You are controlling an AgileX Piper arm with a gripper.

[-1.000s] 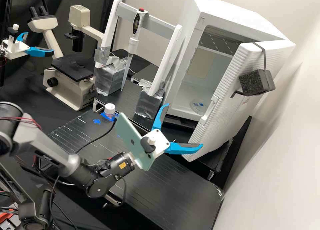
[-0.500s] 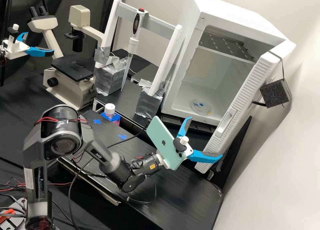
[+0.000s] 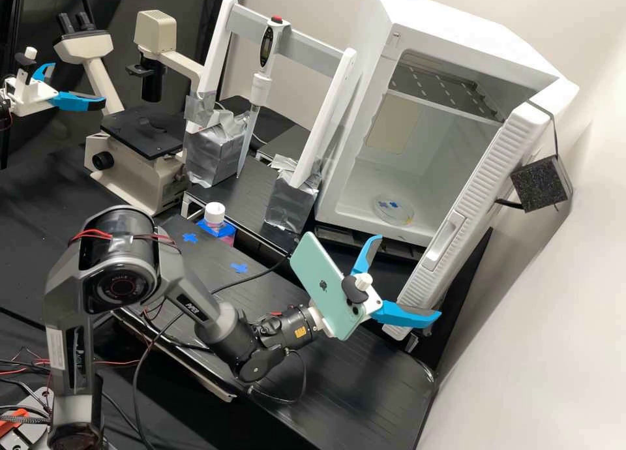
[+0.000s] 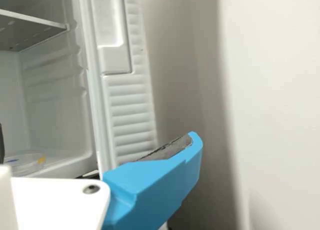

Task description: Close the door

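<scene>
Wider than a second ago, the tall white ribbed door [image 3: 481,195] has swung away from its cabinet, and the white gripper [image 3: 409,276] has shifted rightward and slightly down the frame. Largest is the boxy white cabinet [image 3: 456,32] at upper right, its front uncovered; the door stands ajar at its right side, reaching down to right of centre. The dark grey jointed arm [image 3: 112,267] spans lower left to centre. A beige microscope with a black stage [image 3: 134,169] stands at upper left, and a white upright frame [image 3: 217,39] at upper centre. Near centre, a mint-green phone [image 3: 319,280] is mounted behind the gripper, whose blue fingers [image 3: 409,315] are spread well apart with nothing between them, near the door's lower end; contact I cannot tell. On the door's outer side hangs a black foam block [image 3: 540,184]. A clear round dish [image 3: 393,210] lies on the cabinet floor.
</scene>
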